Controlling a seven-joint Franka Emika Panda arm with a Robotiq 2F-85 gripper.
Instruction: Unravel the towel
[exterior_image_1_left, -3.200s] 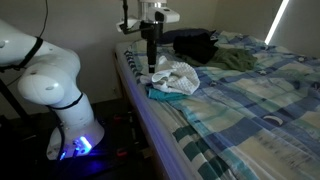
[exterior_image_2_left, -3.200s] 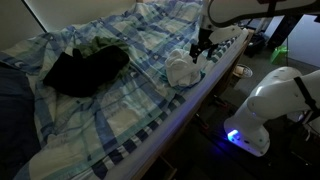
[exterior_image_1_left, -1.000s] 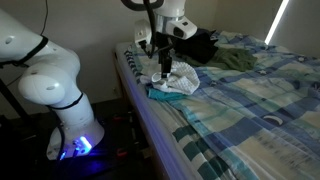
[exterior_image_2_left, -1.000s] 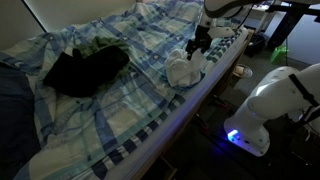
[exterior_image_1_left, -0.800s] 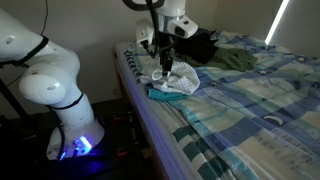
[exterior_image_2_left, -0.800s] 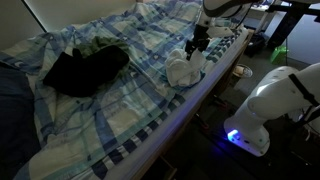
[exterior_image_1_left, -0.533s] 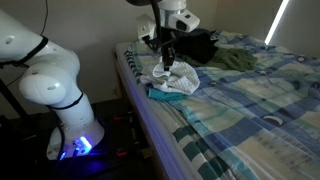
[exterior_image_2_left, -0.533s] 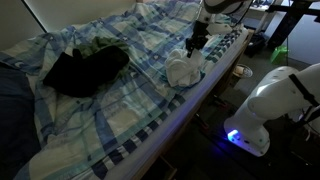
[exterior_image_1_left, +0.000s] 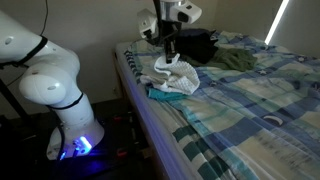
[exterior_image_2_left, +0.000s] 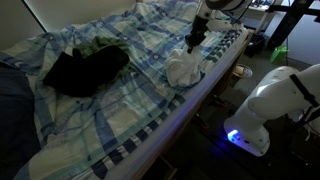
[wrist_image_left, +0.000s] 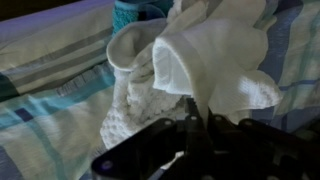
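I have the end effector clamped on a fold of the white towel, and the wrist view shows the fabric pinched between its closed fingers. The rest of the towel lies bunched directly beneath it, near the edge of the plaid-covered bed and partly on a teal cloth. A dark garment lies well apart from the end effector.

Jaws came down onto towel, pinched a fold, now lifting it up a bit.
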